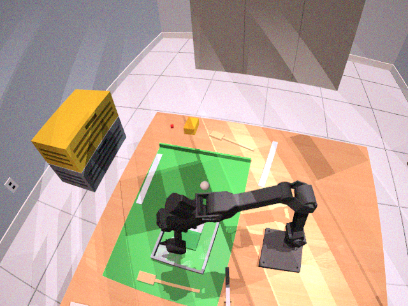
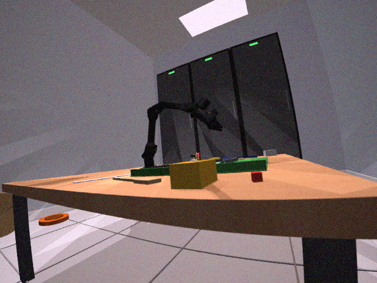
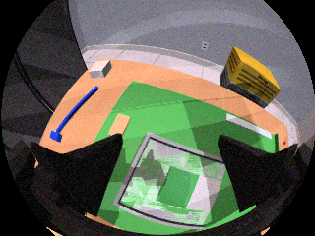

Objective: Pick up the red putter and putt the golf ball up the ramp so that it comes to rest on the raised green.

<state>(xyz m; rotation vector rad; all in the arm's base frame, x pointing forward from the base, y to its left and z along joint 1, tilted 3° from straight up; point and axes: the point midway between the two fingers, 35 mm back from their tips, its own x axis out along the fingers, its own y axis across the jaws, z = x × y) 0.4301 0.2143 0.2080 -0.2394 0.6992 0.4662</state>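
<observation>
Early stage. My end effector hangs wide and empty above the grey-framed raised green, well off the counter. Golf ball sits untouched on the green mat, just beyond the frame. I cannot pick out the red putter for certain. Grasp, putt and settle all remain.
</observation>
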